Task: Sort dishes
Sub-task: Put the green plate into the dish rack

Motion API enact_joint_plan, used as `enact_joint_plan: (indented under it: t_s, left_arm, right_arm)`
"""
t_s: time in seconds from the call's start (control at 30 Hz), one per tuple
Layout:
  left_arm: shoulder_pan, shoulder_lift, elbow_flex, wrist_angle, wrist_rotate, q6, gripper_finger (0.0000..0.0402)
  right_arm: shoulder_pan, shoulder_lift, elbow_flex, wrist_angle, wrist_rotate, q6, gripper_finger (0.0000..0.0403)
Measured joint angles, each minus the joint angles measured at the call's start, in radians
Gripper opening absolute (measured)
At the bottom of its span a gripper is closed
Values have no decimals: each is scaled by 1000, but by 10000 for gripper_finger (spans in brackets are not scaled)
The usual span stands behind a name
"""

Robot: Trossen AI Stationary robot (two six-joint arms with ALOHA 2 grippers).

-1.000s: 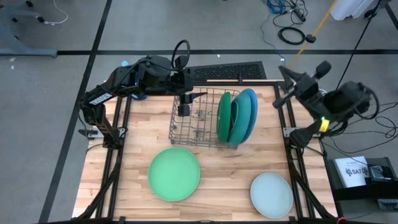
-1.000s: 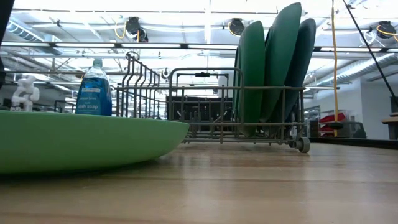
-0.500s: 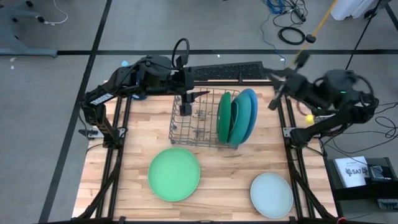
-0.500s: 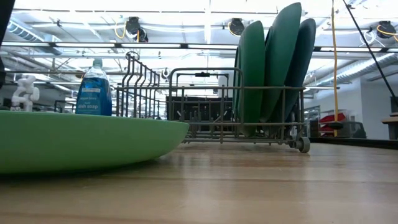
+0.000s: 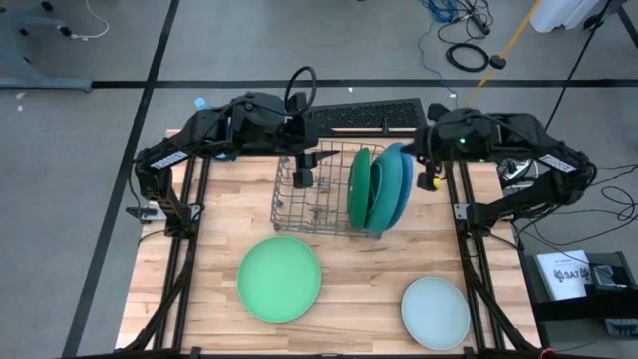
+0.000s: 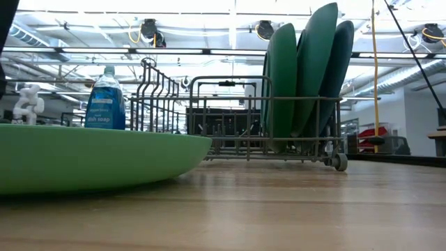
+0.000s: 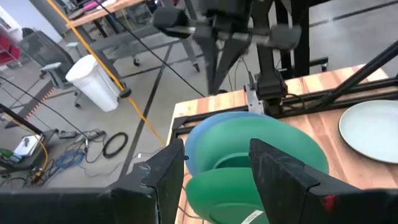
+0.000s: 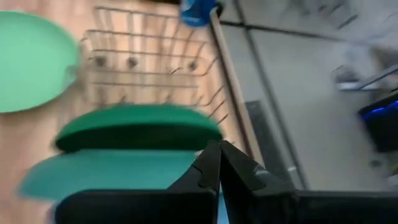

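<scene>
step: racking plates | three in rack (image 5: 324, 189), light green plate (image 5: 279, 278) and mint plate (image 5: 435, 311) on tabletop (image 5: 369, 289) | left gripper (image 5: 304, 172) released, empty, over rack | right gripper (image 5: 427, 160) clenched, empty, beside blue plate (image 5: 400, 184) | next: move right gripper against blue plate

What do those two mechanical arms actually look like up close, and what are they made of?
Both are dark, jointed arms. The left arm carries a black cable loop near its wrist. The right arm shows a small green light on top and a yellow spot by its wrist. Each ends in an end effector with two flat, angular black fingers, seen in the left wrist view.
</scene>
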State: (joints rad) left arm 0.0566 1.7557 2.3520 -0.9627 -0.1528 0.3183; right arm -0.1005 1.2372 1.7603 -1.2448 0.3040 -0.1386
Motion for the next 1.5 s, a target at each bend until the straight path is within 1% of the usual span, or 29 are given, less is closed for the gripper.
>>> enact_joint_plan:
  t_s: [0.03,0.13,0.27,0.33,0.53,0.8,1.07,1.2,1.27,1.33,1.5]
  left_arm:
    - [0,1,-1,-3,0,0,182]
    - [0,6,-1,-2,0,4,182]
    - [0,12,-1,-9,0,5,182]
    - [0,12,-2,-15,0,5,182]
    - [0,10,-2,-25,0,10,182]
    - [0,10,-2,-22,0,28,182]
    - [0,10,-2,-19,0,27,182]
    - [0,10,-2,-19,0,16,182]
    - [0,10,-2,-20,1,8,182]
    - [0,10,-1,-25,11,2,182]
    - [0,10,-1,-26,19,2,182]
  right_arm:
    - [-2,-3,0,-17,-28,14,0]
    - [-4,-3,-25,-42,-66,41,0]
    - [-4,10,-120,-49,-85,64,0]
    - [-4,9,-164,-51,-114,72,0]
    - [-12,1,-241,-27,-110,97,0]
    - [-18,6,-288,97,-110,69,0]
    - [-20,42,-292,127,15,20,0]
    - [-20,81,-294,92,145,-9,0]
    - [-20,89,-298,86,189,-35,0]
    - [-15,75,-297,121,194,-64,0]
    - [-2,9,-250,146,145,-109,0]
